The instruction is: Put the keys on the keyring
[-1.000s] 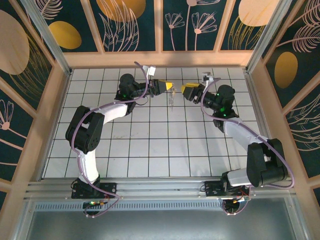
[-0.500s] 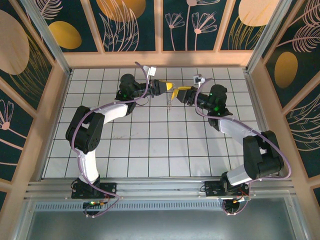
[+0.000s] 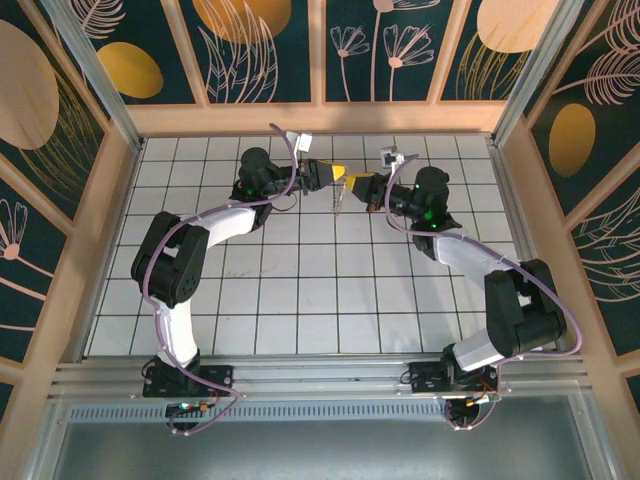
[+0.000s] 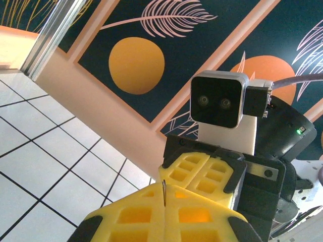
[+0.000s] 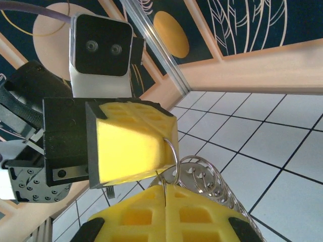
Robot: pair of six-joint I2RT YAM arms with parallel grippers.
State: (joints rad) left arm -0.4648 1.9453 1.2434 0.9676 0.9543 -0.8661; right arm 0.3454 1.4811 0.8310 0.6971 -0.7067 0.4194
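Both arms reach to the far middle of the tabletop (image 3: pixel 300 290), wrists facing each other, tips almost touching above the tiles. Left fingers (image 3: pixel 337 170): clenched, pads pressed flat together; in my left wrist view a thin wire end (image 4: pixel 164 190) sticks up out of the seam between them. Right fingers (image 3: pixel 362 183): also clenched, seam tight, and the right wrist view shows a wire running down into that seam. Keyring (image 5: pixel 207 182): held up off the tabletop between the two sets of fingers. It reads as a run of silver coils just behind the right fingers, with a thin loop (image 5: pixel 175 151) curving from the edge of the left fingers down to the right ones. So I note both sets of fingers as clamped on the keyring, one at each side of that loop. From above, a short pale strand hangs down below the meeting point, clear of the tiles. Key: too small for me to pick out with certainty among the metal. A small dark metal stub (image 5: pixel 108 193) hangs under the left fingers; I cannot tell what it is.
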